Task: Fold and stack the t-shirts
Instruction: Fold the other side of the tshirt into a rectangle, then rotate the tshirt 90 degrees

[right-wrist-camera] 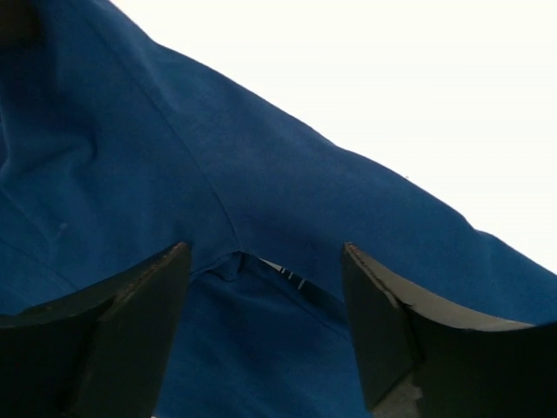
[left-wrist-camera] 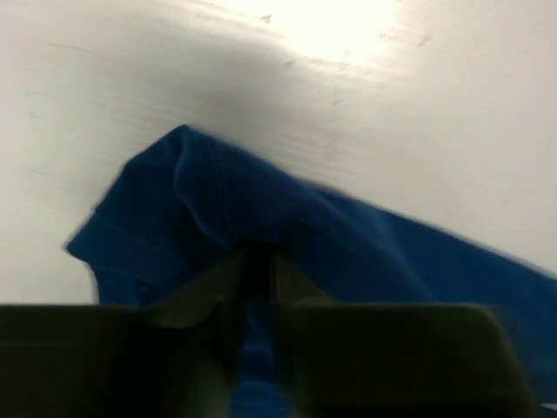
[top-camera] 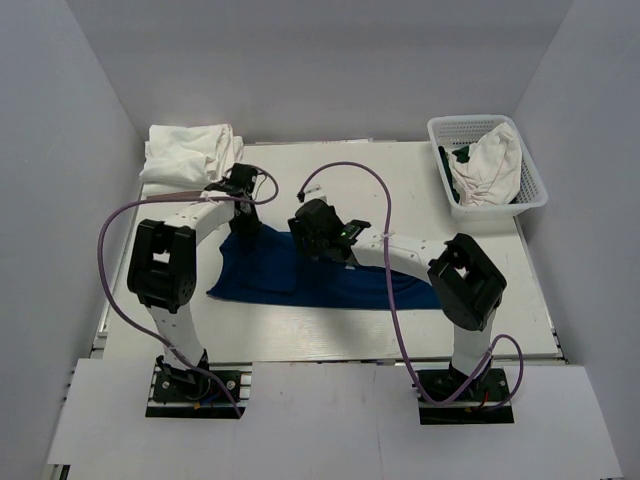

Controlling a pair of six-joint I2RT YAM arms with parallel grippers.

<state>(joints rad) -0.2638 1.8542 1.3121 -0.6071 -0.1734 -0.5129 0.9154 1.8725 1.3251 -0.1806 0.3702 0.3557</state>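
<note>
The navy blue t-shirt (top-camera: 300, 275) lies spread across the middle of the table. My left gripper (top-camera: 243, 222) is opening to release its upper left corner; in the left wrist view the blue cloth (left-wrist-camera: 226, 218) bunches up between the parting fingers (left-wrist-camera: 209, 283). My right gripper (top-camera: 305, 240) is open just above the shirt's upper edge; in the right wrist view the collar area (right-wrist-camera: 252, 261) sits between the spread fingers (right-wrist-camera: 130, 305). A pile of white t-shirts (top-camera: 190, 152) lies at the back left. Another white t-shirt (top-camera: 488, 165) fills the basket.
A white plastic lattice basket (top-camera: 535, 185) stands at the back right corner. Purple cables loop over both arms. Grey walls close in the table on three sides.
</note>
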